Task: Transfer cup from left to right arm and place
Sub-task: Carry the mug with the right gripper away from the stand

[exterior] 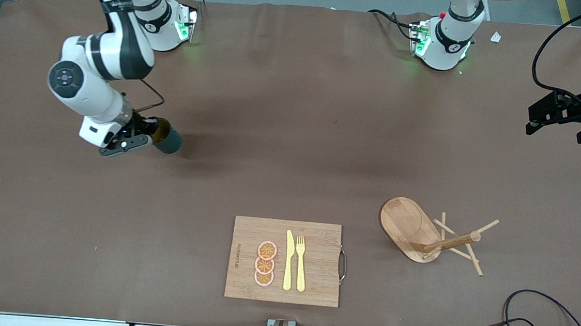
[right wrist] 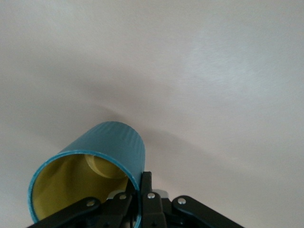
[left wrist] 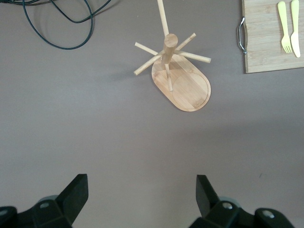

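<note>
our right gripper [exterior: 134, 143] has its jaws clamped on the rim of the cup [exterior: 167, 140], which is tipped on its side well above the surface, base pointing away. our left gripper [exterior: 558, 122] waits wide open, empty.

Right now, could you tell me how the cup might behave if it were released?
The cup is round-sided and tilted in the right end effector, so it would probably roll. Pinched at the rim, it might pivot; it looks rigid.
</note>
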Controlling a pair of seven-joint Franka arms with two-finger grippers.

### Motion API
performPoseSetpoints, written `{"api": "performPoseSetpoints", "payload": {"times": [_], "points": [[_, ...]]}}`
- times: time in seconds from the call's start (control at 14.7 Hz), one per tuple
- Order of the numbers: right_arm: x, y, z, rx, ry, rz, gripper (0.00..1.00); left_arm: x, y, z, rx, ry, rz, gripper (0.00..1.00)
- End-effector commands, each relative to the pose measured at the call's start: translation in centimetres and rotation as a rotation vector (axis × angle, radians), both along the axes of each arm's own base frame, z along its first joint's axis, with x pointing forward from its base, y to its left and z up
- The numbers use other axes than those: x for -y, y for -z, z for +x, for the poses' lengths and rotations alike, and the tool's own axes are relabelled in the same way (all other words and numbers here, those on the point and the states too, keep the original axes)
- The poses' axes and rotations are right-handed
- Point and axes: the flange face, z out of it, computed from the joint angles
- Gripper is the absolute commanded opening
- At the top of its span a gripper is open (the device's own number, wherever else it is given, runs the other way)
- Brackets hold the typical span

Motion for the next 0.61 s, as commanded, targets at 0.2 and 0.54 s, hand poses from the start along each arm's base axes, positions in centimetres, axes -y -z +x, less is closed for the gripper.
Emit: {"api": "performPoseSetpoints", "payload": {"times": [0.2,0.54], "points": [[8.3,0.7,0.4,0.054,-0.256,-0.001,0.00,0.3,-0.5,0.0,-0.003,0.005,0.002,1.00],[14.0,4.8,-0.4,0.104,-0.429,-0.066,0.00,0.6,-0.8,-0.1,0.001,0.011,0.000,1.00]]}}
